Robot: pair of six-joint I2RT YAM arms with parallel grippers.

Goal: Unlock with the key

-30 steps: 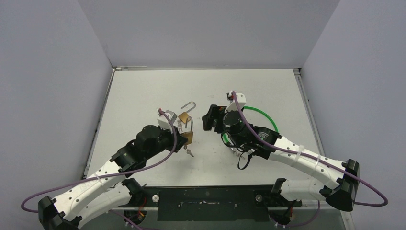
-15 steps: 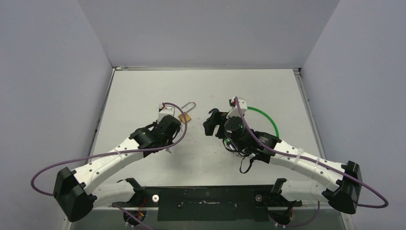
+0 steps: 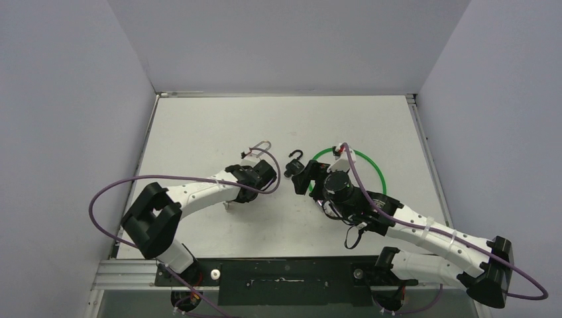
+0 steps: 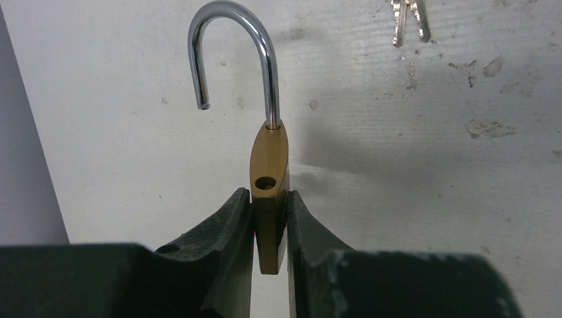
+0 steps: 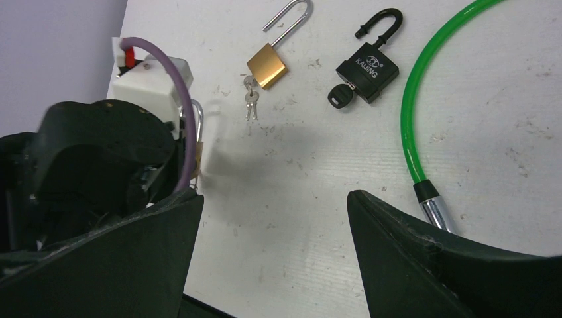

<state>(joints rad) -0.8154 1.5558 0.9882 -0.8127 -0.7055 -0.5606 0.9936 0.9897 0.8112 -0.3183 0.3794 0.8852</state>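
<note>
- Top view: the white, scuffed table carries both arms at mid-frame. The left gripper and right gripper sit near each other. A silver shackle shows just above the left gripper, and whatever that gripper grips is hidden here. A glossy green cable loops at centre right.
- Left wrist view: the two black fingers are pressed onto a held padlock at lower centre. It is smooth brass, seen edge-on. Its chrome U-shackle is swung open, with one leg free. Small silver keys lie at the upper right.
- Right wrist view: the right gripper's fingers are spread wide at the bottom corners, with nothing between them.
- At top centre a loose padlock of brass lies flat with its shackle open, and the keys lie just below it.
- To its right lies a black padlock, boxy, with a black-headed key in it.
- The cable's metal tip lies at lower right.
</note>
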